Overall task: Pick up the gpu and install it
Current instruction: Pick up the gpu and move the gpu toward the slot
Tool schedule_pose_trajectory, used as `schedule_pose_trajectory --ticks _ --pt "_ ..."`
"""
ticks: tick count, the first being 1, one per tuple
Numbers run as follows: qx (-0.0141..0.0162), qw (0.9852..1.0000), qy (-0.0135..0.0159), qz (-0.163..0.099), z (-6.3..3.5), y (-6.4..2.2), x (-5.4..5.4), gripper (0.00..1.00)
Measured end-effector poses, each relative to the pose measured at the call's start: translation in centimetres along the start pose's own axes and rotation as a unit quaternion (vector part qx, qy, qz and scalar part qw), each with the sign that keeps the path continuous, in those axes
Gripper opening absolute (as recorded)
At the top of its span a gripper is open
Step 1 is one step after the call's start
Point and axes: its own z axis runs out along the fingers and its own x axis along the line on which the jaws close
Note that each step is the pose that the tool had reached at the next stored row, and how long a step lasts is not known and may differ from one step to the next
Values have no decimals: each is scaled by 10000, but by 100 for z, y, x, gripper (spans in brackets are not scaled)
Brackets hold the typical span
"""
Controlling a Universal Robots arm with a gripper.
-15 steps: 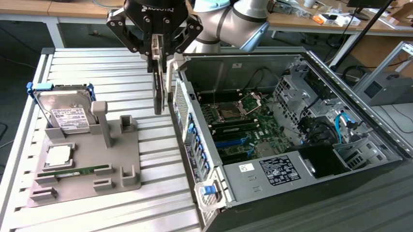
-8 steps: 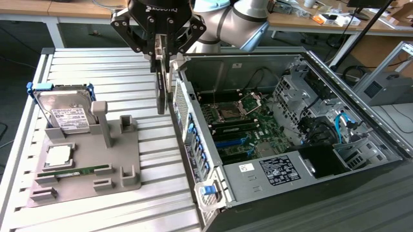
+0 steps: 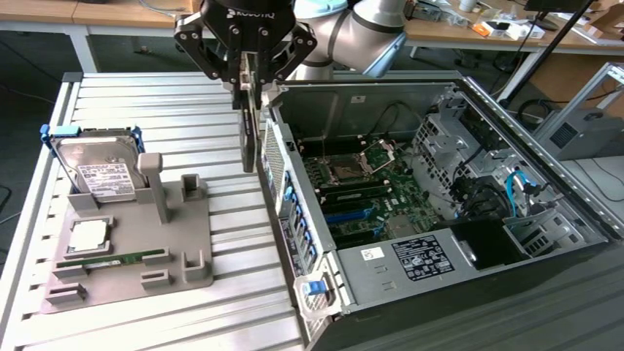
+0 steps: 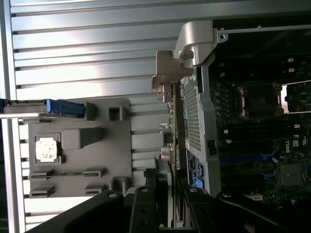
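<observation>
gripper (image 3: 251, 93): jaws closed on the upper edge of the gpu (image 3: 250, 142) — the card hangs upright and edge-on, clear of the table.
gpu position: above the line where the slatted table (image 3: 175, 102) meets the open computer case (image 3: 468, 219), just beside the case's perforated wall.
bracket (image 4: 167, 73): silver, at the card's far end from the fingers.
motherboard (image 3: 361, 194): exposed inside the case.
grey fixture (image 3: 146, 270): on the table, holding the hard drive (image 3: 98, 172), a cpu (image 3: 90, 234) and a ram stick (image 3: 115, 259) — apart from the card.
</observation>
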Motion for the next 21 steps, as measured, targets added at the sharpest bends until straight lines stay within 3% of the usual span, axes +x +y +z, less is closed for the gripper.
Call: schedule_pose_trajectory --ticks 21 --pt "0 10000 4 0 7 7 -98 27"
